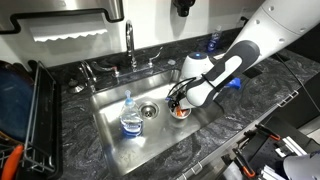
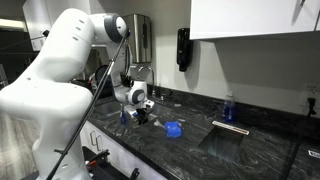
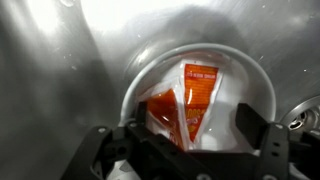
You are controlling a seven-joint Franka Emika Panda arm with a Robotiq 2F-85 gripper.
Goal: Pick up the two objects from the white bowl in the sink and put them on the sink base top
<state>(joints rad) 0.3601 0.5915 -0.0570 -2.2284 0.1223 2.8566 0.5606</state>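
The gripper (image 3: 183, 132) sits low in the sink (image 3: 60, 60), fingers spread wide over the bowl (image 3: 200, 50); two objects (image 3: 195, 95), orange-red, lie in the bowl between them

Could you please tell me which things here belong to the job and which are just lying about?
Job: two orange-and-red pieces, white bowl, sink, dark stone countertop, gripper, jaws open over the bowl.
Lying about: clear blue-topped bottle, blue item, black wire dish rack, faucet.
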